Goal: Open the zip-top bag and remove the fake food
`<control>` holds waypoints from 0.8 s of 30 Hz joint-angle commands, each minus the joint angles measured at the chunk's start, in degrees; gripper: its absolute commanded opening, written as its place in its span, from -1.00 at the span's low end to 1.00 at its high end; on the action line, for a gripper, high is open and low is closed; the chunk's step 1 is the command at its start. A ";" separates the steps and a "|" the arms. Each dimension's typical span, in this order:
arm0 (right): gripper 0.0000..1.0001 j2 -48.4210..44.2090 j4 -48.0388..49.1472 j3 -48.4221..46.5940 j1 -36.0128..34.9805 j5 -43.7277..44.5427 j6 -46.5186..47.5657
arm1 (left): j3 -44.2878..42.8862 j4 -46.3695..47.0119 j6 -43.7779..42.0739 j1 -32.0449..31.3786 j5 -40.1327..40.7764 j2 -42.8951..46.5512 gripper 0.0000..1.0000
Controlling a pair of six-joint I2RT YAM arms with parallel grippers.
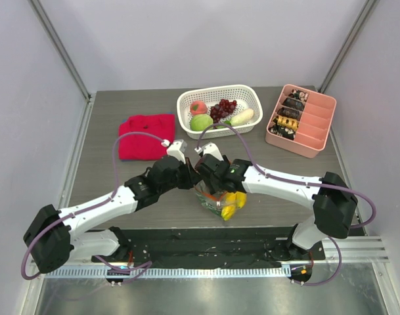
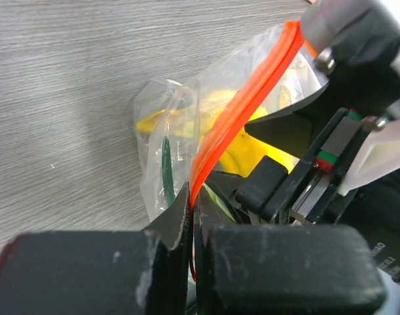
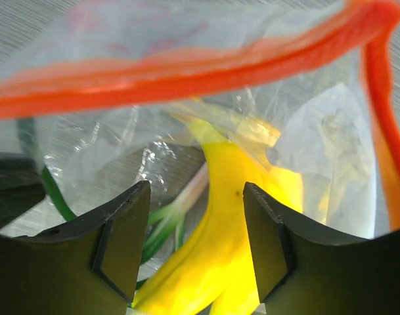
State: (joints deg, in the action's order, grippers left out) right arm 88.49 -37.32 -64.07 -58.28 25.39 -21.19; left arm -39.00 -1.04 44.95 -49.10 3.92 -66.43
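While left jaws pinch the zip-top bag [image 2: 242,108], right jaws gape.

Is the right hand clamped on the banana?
No, the right hand is open, fingers apart either side of the banana.

Top view looks down from behind, whole tabletop [image 1: 140,105] in frame. Wrist views peer past the left fingers [image 2: 88,269] and the right fingers [image 3: 121,230], both pressed close on the bag [image 1: 219,197] just ahead.
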 commanded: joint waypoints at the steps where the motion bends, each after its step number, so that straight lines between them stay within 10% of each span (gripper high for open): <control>1: 0.24 -1.30 -3.63 -0.26 -0.95 4.49 -2.28 | -2.92 3.06 0.67 -0.29 -0.49 -0.54 -1.00; 16: 0.20 5.02 5.14 6.15 -0.69 8.54 -0.96 | -5.21 4.64 1.19 -0.21 -1.99 -4.14 -1.00; 24: -0.51 4.60 11.30 8.52 -1.39 10.55 -1.22 | -3.80 4.11 1.02 -0.21 -0.15 -3.62 -1.00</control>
State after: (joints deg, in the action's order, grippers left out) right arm 93.17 -32.95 -57.60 -58.65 36.69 -21.06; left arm -42.35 -0.64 45.69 -48.97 3.42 -71.11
